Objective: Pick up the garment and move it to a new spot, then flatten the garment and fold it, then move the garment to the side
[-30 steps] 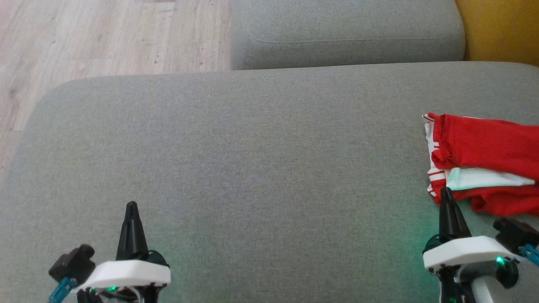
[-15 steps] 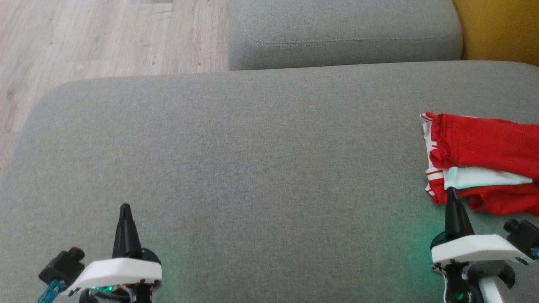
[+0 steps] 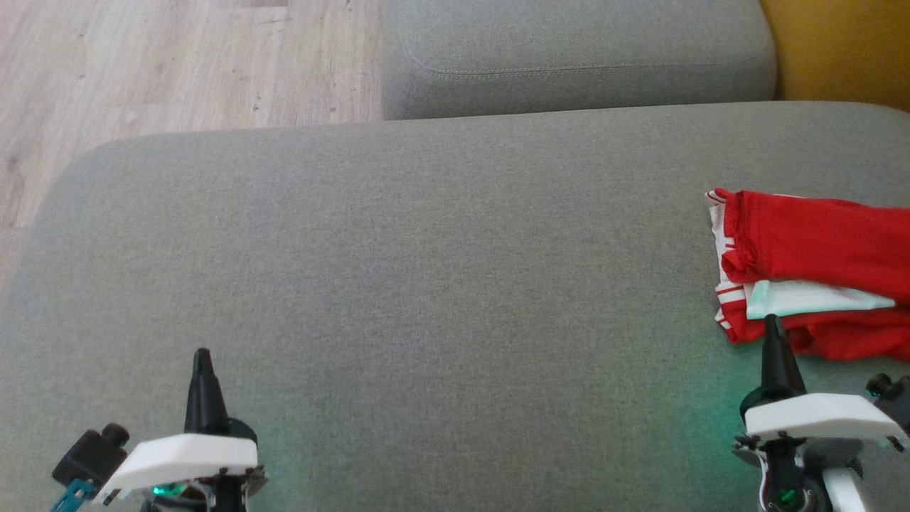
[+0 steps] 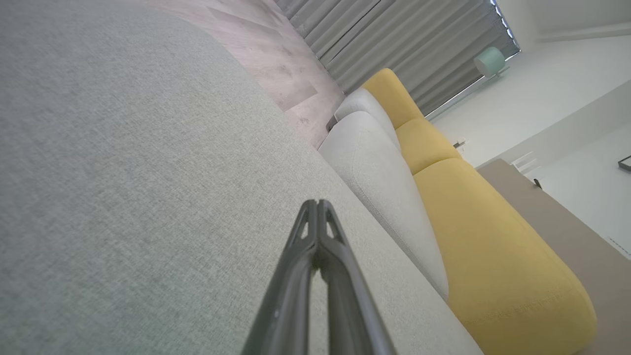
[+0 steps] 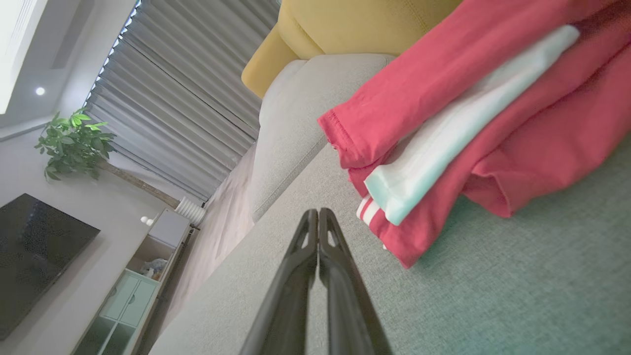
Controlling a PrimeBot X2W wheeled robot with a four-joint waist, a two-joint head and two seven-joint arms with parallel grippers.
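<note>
Garment, folded red-and-white cloth

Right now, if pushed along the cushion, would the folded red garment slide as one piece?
Probably not: the red and white garment lies in loose, soft layers, so it would likely bunch. The woven grey sofa cushion looks grippy and may drag it. Lifted, it should hang limp.

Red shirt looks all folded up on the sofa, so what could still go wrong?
1. The right gripper, shut and empty, points at the near edge of the garment; a careless nudge could snag its loose layers and spoil the fold.
2. The garment runs past the head view's right edge, so how near it lies to the side of the sofa cushion cannot be seen; pushing it further might tip it off.
</note>
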